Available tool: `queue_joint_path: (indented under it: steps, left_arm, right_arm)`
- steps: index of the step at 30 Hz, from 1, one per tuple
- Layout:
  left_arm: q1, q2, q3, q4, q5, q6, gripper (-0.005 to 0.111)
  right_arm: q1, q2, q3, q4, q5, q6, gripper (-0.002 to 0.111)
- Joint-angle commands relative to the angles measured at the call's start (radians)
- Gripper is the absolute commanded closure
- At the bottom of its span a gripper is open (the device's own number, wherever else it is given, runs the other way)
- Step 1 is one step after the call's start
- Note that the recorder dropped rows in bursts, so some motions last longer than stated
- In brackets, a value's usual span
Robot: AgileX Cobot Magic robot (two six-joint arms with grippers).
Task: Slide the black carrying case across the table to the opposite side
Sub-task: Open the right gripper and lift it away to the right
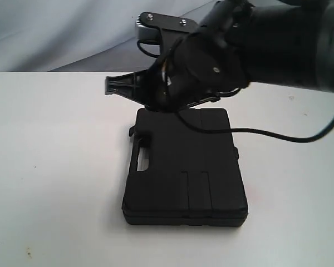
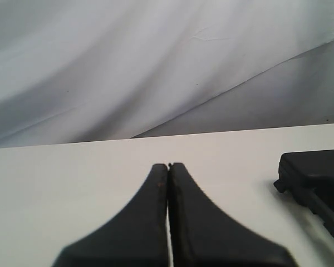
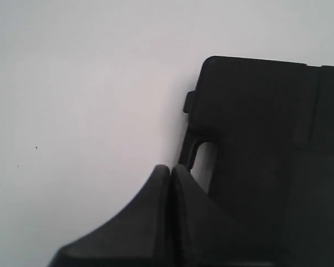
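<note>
The black carrying case lies flat in the middle of the white table, its handle on the left side. My right gripper reaches in from the right and hangs over the case's far left corner, shut and empty. In the right wrist view its tips sit just beside the handle opening of the case. My left gripper is shut and empty above bare table, with a corner of the case off to one side. It does not show in the exterior view.
A grey-white cloth backdrop hangs behind the table's far edge. A black cable from the right arm trails over the case's right side. White tabletop stretches left and right of the case.
</note>
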Motion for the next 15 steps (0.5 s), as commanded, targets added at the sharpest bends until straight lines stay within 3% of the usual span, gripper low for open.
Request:
queue_joint_path:
  steps: [1, 15]
  left_arm:
    - [0.002, -0.004, 0.005, 0.0, -0.001, -0.003, 0.107]
    - [0.002, -0.004, 0.005, 0.0, -0.001, -0.005, 0.107]
  right_arm:
    - [-0.055, -0.105, 0.131, 0.0, -0.077, -0.04, 0.108]
    - [-0.325, -0.442, 0.556, 0.097, -0.28, -0.155, 0.108]
